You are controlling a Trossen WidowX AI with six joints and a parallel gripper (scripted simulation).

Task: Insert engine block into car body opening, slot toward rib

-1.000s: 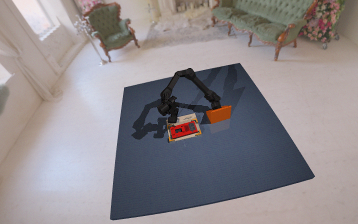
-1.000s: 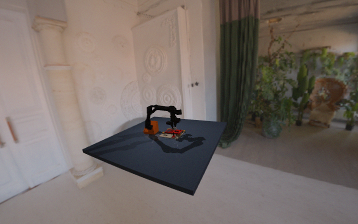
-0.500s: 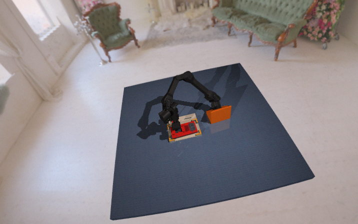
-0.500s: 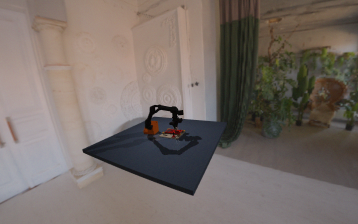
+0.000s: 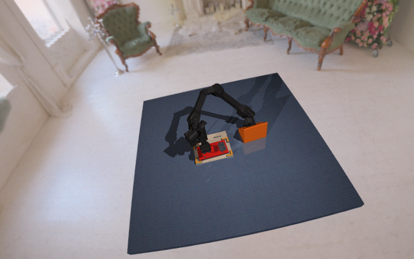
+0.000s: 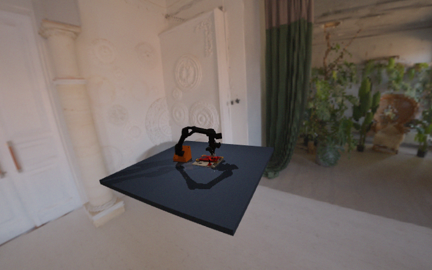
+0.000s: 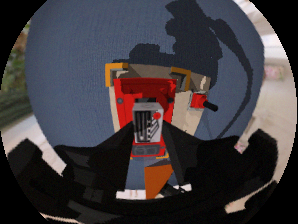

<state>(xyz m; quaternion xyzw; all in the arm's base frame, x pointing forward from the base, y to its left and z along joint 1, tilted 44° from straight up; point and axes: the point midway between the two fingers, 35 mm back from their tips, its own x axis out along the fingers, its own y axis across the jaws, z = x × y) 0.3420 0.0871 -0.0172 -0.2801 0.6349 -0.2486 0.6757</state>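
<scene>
Clamping the grey engine block (image 7: 147, 124) between our jaws, we hold our gripper (image 7: 148, 141) low over the left end of the red car body (image 5: 213, 150). We see the block right at the body; how deep it sits, we cannot tell. The body rests on a beige board (image 5: 213, 159) on the dark mat (image 5: 244, 198).
</scene>
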